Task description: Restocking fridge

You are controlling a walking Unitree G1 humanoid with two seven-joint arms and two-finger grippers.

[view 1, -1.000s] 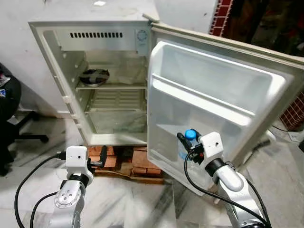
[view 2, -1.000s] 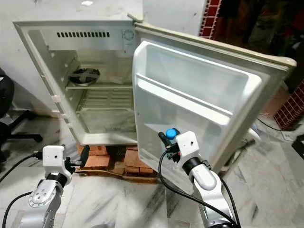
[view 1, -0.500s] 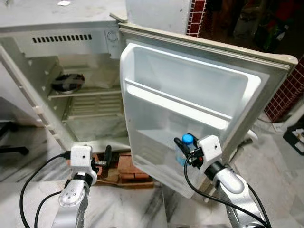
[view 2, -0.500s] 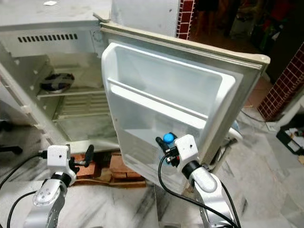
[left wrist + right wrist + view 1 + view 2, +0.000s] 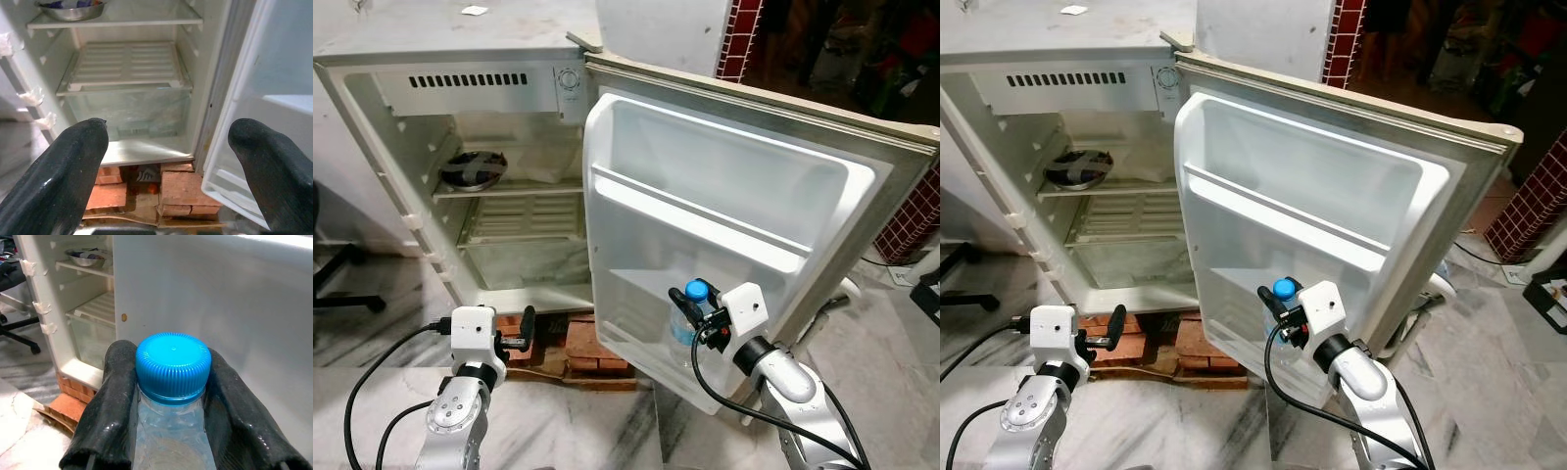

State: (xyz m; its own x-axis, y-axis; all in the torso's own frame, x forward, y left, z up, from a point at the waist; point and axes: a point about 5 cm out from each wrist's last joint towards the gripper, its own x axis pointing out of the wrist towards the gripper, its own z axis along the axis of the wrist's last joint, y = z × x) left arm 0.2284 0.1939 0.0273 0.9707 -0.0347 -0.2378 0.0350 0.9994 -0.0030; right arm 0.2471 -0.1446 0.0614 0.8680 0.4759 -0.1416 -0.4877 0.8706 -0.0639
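Note:
A small white fridge (image 5: 372,117) stands open, its door (image 5: 724,225) swung wide toward me. My right gripper (image 5: 693,311) is shut on a clear water bottle (image 5: 683,325) with a blue cap (image 5: 173,363), gripping just below the cap. The bottle hangs upright in front of the door's lower bin (image 5: 631,318). My left gripper (image 5: 523,329) is open and holds nothing, low in front of the fridge body; through it I see the wire shelf (image 5: 127,66) and the drawer below. A metal bowl (image 5: 472,168) sits on the upper shelf.
The fridge rests on red bricks (image 5: 592,345) on a marble floor (image 5: 372,323). A black office chair base (image 5: 342,279) is at the left. A red brick wall (image 5: 915,211) and dark clutter lie at the right behind the door.
The camera has swung, so the whole scene shifted right in view. The right gripper still holds the bottle before the door's lower bin. The left gripper stays low and open.

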